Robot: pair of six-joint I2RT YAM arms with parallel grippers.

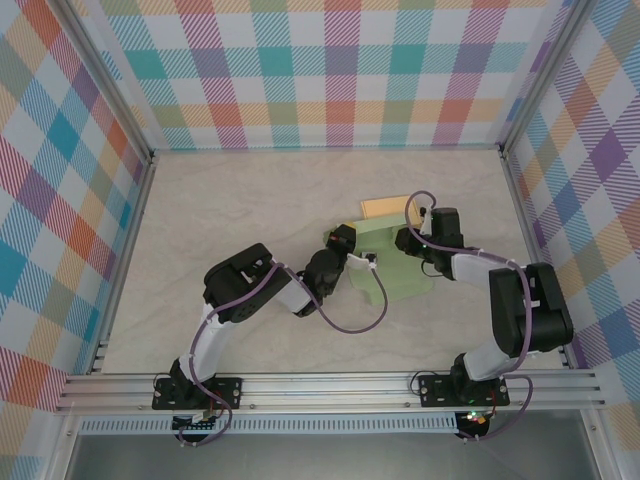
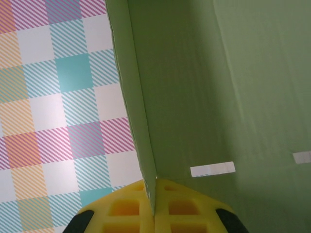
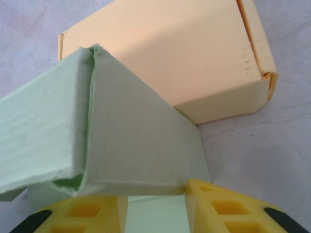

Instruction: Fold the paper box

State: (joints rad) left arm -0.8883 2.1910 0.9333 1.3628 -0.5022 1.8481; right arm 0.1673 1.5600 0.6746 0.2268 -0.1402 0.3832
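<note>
The paper box [image 1: 400, 278] is made of pale green card and lies near the middle of the surface [image 1: 230, 210], a little to the right, between the two arms. It is only partly folded. From the top camera, one flat panel lies spread toward the near side, and some walls stand up at the far side. In the left wrist camera the paper box [image 2: 218, 97] shows a thin upright wall seen edge-on. A wide green panel is to the right of it, and two small white strips [image 2: 212, 169] are on that panel. In the right wrist camera the paper box [image 3: 131, 141] shows a raised corner where two layers of card meet in a ridge, and the cut edge is a little rough.

Just behind it an orange box [image 1: 385, 208] lies closed and flat on the surface [image 3: 272, 145]. The orange box [image 3: 184, 53] is very near the green corner, but it is not clear if they touch.

The left fingers [image 1: 345, 238] are at the far left part of the green card. The left fingers [image 2: 189, 208] are closed together, and the thin upright wall is pinched between their yellow pads.

The right fingers [image 1: 408, 240] are at the far right part. The right fingers [image 3: 218, 211] stand partly apart, and green card fills the gap between them. It is not possible to tell if they press on it.
</note>
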